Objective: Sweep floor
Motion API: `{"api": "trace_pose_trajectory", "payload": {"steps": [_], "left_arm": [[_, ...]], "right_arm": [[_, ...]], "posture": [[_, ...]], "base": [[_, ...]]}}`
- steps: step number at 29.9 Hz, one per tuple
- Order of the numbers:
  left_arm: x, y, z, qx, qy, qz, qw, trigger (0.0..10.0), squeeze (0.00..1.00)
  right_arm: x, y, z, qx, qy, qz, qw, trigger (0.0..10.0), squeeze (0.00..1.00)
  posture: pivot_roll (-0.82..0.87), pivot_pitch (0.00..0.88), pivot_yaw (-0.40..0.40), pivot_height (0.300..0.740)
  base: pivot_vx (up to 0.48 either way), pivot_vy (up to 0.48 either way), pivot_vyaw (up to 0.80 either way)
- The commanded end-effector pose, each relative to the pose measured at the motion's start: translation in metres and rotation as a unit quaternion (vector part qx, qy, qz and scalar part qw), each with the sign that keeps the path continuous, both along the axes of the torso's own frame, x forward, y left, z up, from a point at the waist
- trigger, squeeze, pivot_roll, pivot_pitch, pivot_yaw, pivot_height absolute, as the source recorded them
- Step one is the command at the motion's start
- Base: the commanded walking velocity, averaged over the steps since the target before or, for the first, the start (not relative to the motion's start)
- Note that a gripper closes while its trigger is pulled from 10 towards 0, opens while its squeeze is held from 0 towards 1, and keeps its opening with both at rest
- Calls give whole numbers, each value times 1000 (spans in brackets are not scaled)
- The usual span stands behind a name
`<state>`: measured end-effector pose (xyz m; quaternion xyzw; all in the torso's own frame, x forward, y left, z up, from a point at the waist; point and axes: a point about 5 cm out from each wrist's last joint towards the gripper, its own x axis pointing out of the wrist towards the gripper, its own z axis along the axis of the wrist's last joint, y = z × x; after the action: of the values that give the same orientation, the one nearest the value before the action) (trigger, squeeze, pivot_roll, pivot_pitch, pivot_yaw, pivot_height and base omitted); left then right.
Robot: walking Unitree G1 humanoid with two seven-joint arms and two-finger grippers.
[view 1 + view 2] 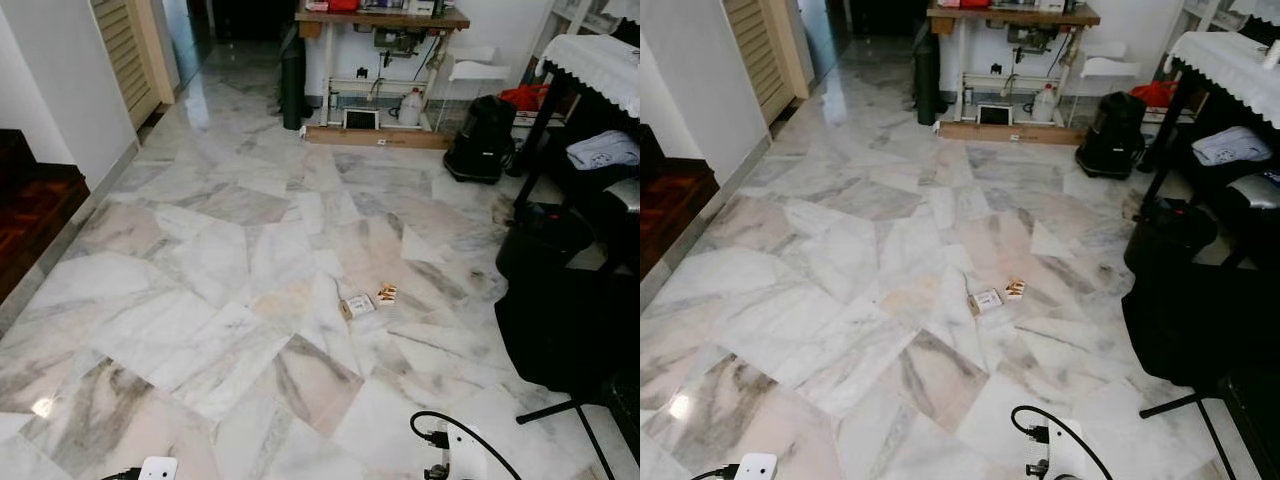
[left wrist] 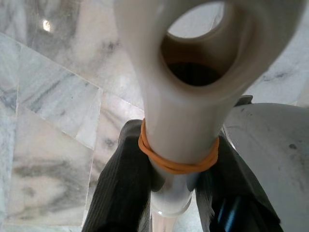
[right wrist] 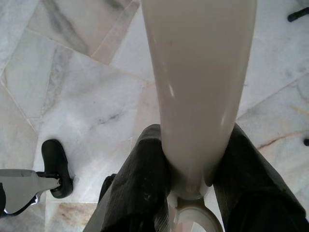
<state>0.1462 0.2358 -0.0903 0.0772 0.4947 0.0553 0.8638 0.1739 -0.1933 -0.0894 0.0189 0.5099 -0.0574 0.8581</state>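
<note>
Around pale handles, both grippers' fingers (image 2: 120, 193) (image 3: 140, 188) clamp.

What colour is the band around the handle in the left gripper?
Orange rubber band on the cream handle; clearest in the left wrist view.

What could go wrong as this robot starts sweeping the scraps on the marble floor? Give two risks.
1. The scraps lie out on the open floor; a stroke might scatter them.
2. Each end effector, left and right, clamps a smooth cream handle; it could slip or twist mid-stroke.
</note>
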Motion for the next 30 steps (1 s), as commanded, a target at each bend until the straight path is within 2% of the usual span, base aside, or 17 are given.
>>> {"api": "trace_pose_trajectory", "payload": {"steps": [1,3,6,14,30], "left_arm": [[-8,-15,-3,-72,-57,77,993,10000,0],[-12,-13,-4,-72,-57,77,993,10000,0],[-16,-11,-5,-72,-57,79,993,10000,0],[-7,-15,-2,-76,-66,74,992,10000,0],[-8,-15,-3,-78,-67,78,992,10000,0]], "right_arm": [[21,19,10,35,-80,87,992,10000,0],[21,15,11,31,-81,85,993,10000,0],[25,19,12,28,-83,87,992,10000,0],[24,22,11,19,-79,88,993,10000,0],[26,23,12,20,-80,86,993,10000,0]], "posture": [[14,0,-150,740],[15,0,-150,740],[13,0,-147,740],[14,0,-145,740],[10,0,-147,740]], "base": [[0,0,0],[0,0,0],[0,0,0],[0,0,0],[0,0,0]]}}
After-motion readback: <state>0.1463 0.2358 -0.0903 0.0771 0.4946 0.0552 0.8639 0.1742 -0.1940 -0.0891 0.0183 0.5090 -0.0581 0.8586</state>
